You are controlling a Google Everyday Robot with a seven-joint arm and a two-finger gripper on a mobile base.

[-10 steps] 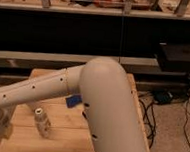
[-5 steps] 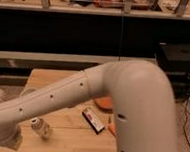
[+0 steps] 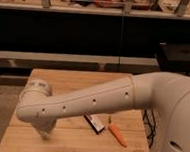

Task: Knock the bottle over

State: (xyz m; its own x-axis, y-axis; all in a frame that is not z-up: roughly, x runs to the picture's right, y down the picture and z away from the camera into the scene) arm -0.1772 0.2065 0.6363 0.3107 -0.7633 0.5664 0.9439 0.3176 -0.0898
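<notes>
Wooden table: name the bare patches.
The table shows bare wood along its back edge and at the front right, past the orange object and dark packet. The gripper and arm crowd the front left.

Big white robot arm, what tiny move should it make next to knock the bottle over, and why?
Probably a short, low sideways sweep of the gripper. It hangs under the white robot arm near the front left of the light wooden table. No bottle shows, so it may be hidden behind the arm there; the dark flat packet and orange stick lie further right.
</notes>
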